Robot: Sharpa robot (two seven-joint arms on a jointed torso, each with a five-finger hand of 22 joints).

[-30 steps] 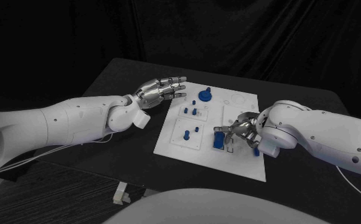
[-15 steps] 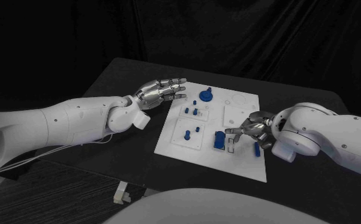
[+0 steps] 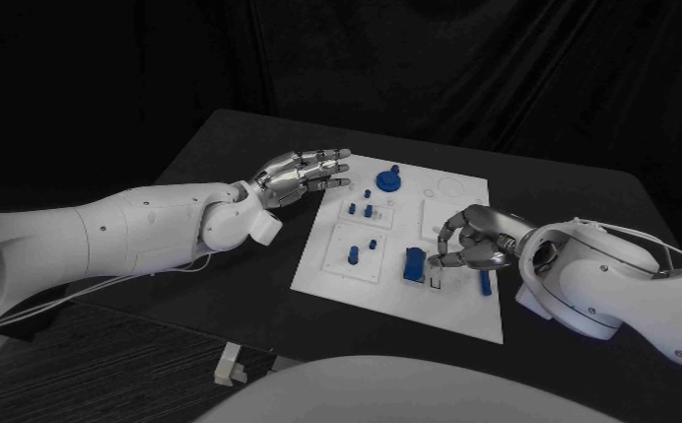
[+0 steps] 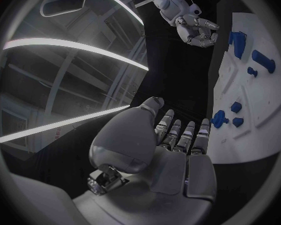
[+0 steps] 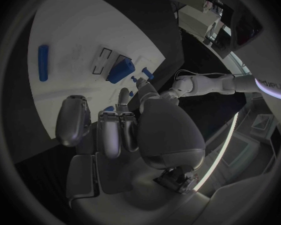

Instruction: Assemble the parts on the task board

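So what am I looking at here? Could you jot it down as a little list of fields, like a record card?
Surface: black table
Centre item: white task board
On the board: small blue parts, including a round knobbed part and a long bar
Left hand: beside the board's edge, fingers apart, holds nothing
Right hand: over the board, fingers curled; cannot tell if it holds a part

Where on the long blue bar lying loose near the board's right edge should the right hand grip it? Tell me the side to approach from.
Grip the long blue bar across its narrow width near mid-length, likely coming straight down from above. It lies flat on the task board, so its long sides are the exposed faces, and a mid-length hold should keep it from tipping. The right hand hovers just beside it.
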